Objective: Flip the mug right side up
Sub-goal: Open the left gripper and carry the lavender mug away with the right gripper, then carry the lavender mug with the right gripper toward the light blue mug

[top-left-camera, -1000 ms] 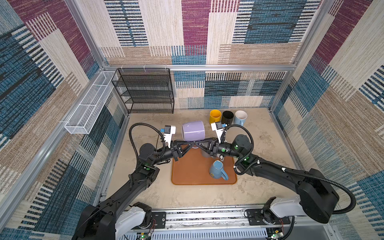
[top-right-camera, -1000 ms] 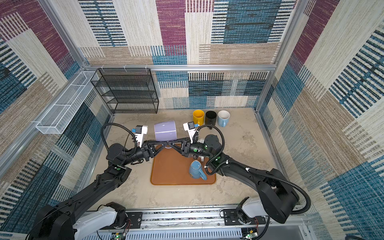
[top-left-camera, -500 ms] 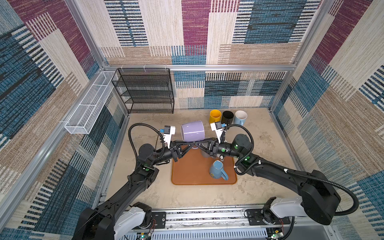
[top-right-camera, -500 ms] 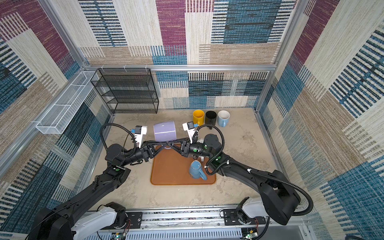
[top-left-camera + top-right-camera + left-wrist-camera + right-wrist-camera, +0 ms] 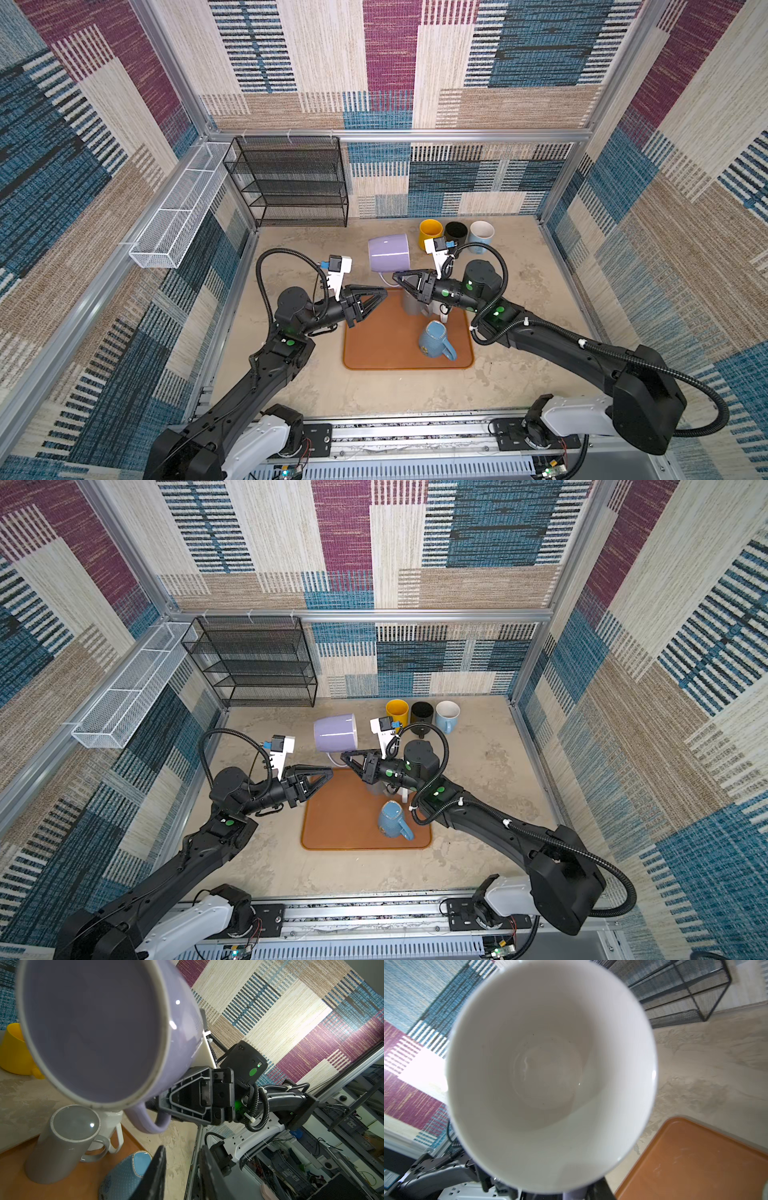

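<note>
Right hand [image 5: 397, 277] pinching glossy lilac mug [image 5: 388, 253], curved ceramic handle

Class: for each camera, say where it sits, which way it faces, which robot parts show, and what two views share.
Top views: overhead, looking down on left arm, right arm, tray and purple mug.
Left wrist: on the left arm, facing the mug's base and the right pincer clamping its handle; own fingers show.
Right wrist: on the right arm, looking into the mug's white inside; left arm beyond.
Shared: both wrist views show mug and tray.
</note>
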You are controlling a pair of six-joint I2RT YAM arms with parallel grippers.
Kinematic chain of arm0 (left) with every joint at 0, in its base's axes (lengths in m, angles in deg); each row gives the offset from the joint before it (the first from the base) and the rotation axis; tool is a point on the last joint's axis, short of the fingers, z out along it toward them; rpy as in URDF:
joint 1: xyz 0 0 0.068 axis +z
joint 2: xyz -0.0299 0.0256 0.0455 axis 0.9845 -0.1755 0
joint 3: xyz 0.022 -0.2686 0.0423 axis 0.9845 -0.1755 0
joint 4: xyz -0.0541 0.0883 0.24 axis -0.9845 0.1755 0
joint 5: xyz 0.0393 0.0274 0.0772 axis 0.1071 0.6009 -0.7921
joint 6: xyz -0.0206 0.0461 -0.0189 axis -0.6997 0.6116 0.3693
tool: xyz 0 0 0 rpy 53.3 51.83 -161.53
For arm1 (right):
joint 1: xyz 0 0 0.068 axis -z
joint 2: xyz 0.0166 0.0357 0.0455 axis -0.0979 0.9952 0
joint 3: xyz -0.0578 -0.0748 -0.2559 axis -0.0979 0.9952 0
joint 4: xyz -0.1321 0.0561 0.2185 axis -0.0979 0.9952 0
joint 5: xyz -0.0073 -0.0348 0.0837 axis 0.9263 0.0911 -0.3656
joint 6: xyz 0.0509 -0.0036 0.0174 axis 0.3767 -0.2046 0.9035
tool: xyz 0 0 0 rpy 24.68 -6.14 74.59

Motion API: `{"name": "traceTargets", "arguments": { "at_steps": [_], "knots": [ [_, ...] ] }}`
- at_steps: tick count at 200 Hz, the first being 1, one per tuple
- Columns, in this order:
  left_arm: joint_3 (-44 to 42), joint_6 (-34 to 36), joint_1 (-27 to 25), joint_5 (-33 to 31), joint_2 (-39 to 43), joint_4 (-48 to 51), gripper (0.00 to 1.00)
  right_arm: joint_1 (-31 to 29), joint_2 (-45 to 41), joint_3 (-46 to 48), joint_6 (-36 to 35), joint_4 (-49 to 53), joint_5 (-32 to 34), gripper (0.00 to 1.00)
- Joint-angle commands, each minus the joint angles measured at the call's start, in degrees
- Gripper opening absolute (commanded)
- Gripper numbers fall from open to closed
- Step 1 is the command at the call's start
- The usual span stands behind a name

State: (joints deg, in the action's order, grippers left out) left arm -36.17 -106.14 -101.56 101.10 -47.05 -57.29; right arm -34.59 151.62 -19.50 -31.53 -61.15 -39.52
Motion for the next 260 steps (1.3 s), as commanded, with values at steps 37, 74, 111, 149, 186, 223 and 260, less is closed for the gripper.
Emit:
{"name": "traceTargets", "arguments": {
  "at_steps": [37,74,111,149,186,223,260],
  "knots": [
    [1.1,4.7,0.0,0.2,2.1,5.9,0.29,4.1,-2.9,-3.0,-8.3,11.3,7.6,0.00],
    [1.4,7.0,0.0,-0.6,3.8,10.1,0.28,8.9,-4.6,-4.8,-13.3,19.7,10.3,0.00],
    [1.6,7.4,0.0,-0.8,3.8,10.6,0.27,14.1,-5.1,-5.8,-16.9,25.0,10.9,0.00],
    [1.6,7.6,0.0,-0.6,3.5,11.0,0.26,19.6,-5.4,-6.3,-19.3,28.2,11.5,0.00],
    [2.1,9.1,0.0,-1.0,4.3,13.1,0.25,25.8,-4.3,-7.7,-22.9,32.0,12.3,0.00],
    [2.6,10.6,0.0,-1.1,4.8,15.4,0.24,32.0,-2.3,-9.2,-25.8,35.3,12.5,0.00],
    [3.1,11.1,0.0,-1.5,4.6,16.6,0.21,37.3,0.0,-11.7,-28.5,38.2,15.7,0.00]
  ]
}}
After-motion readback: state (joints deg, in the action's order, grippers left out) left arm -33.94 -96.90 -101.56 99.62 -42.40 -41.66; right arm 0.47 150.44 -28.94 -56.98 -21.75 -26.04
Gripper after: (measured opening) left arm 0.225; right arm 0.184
